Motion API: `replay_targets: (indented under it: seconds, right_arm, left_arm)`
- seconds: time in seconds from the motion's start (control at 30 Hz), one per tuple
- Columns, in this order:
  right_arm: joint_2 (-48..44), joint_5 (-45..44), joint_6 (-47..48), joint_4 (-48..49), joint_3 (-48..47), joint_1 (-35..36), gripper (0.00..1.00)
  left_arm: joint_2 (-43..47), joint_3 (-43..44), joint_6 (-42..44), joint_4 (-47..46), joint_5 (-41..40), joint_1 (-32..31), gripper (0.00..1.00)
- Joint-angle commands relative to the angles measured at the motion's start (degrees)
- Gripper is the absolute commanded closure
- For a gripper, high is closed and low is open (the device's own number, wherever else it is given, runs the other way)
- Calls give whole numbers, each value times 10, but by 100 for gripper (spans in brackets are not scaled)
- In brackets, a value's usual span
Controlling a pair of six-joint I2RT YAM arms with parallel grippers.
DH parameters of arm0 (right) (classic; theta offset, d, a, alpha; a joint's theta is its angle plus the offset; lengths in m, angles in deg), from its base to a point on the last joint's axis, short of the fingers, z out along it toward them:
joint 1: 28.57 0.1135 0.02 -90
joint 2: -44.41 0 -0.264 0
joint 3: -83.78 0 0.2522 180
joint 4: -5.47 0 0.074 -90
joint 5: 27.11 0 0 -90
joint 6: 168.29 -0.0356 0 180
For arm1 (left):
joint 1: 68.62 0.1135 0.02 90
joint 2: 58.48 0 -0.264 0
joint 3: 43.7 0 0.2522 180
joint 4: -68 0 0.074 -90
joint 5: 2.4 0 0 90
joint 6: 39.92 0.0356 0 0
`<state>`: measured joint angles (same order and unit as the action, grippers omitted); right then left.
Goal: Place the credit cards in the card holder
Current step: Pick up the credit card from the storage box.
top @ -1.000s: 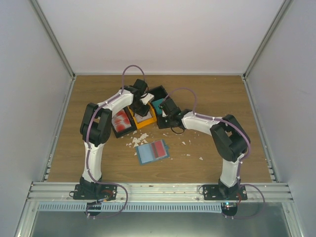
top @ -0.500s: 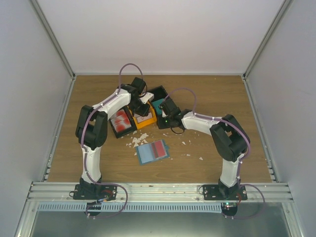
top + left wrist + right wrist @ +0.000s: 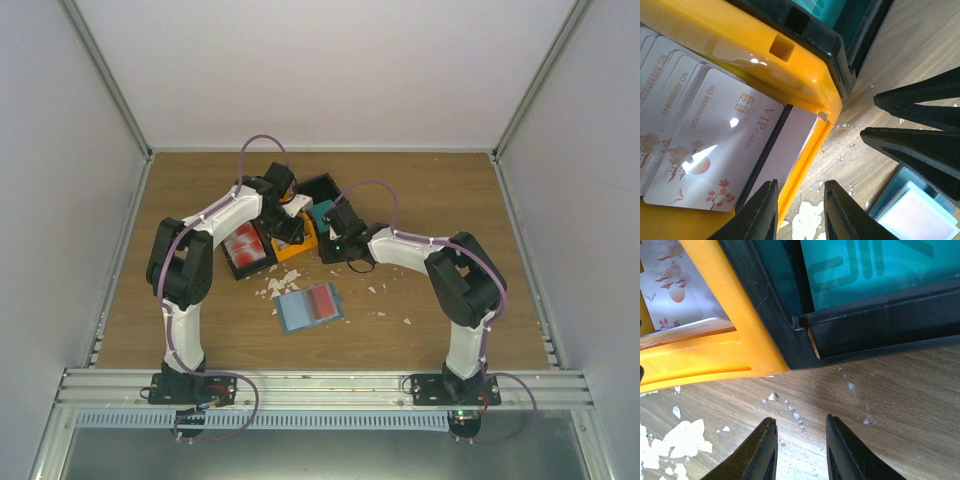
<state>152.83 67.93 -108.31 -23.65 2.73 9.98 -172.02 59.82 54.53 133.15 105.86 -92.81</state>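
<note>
Yellow plastic bin (image 3: 740,45) holds the credit cards (image 3: 705,145), white with red blossoms, in an overlapping row; the left fingers (image 3: 762,215) straddle its corner wall, slightly apart, and whether they pinch anything I cannot tell. The right fingers (image 3: 762,450) stand released over bare tabletop (image 3: 900,405) just beside the black bin (image 3: 865,325), while the card holder (image 3: 295,312) lies flat on the tabletop nearer the arm bases, touching neither pair

Soft, even light overhead; faint shadows on the tabletop (image 3: 430,180). In the left wrist view, glare spots dot the yellow bin (image 3: 740,45) and a glossy card (image 3: 720,150); the fingers (image 3: 762,215) blur slightly.
</note>
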Motion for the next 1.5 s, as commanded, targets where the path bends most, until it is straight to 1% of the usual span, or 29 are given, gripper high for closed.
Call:
replay_targets:
  seconds: [0.0, 0.13, 0.27, 0.43, 0.7, 0.9, 1.03, 1.2, 1.33, 1.47]
  right_arm:
    - [-18, 2, 0, 11, 8, -3, 71]
    - [-31, -1, -6, 18, 22, -3, 71]
    - [-50, 0, -14, 30, 41, -4, 71]
    - [-61, 0, -17, 33, 53, -4, 71]
    - [-67, 0, -20, 33, 64, -5, 71]
    - [-73, -2, -21, 33, 66, -5, 71]
    - [-75, -3, -22, 34, 66, -6, 71]
    - [-83, -3, -24, 33, 66, -6, 71]
    - [-95, 1, -27, 46, 62, -6, 71]
    - [-118, 37, -38, 80, 67, -12, 69]
  left_arm:
    - [12, -2, -1, -14, 8, -4, 69]
    - [-4, 4, -1, -17, -10, -5, 61]
    - [-14, 0, -1, -26, -8, -7, 60]
    - [-31, -9, 0, -29, -21, -10, 61]
    - [-20, -3, 0, -30, -30, -12, 76]
    - [5, 0, 6, -29, -11, -12, 89]
    - [11, -3, 6, -25, -15, -12, 99]
    - [23, 6, -2, -24, -31, -11, 100]
    - [47, 15, -19, -34, -64, -11, 100]
    - [83, 24, -42, -47, -80, -6, 100]
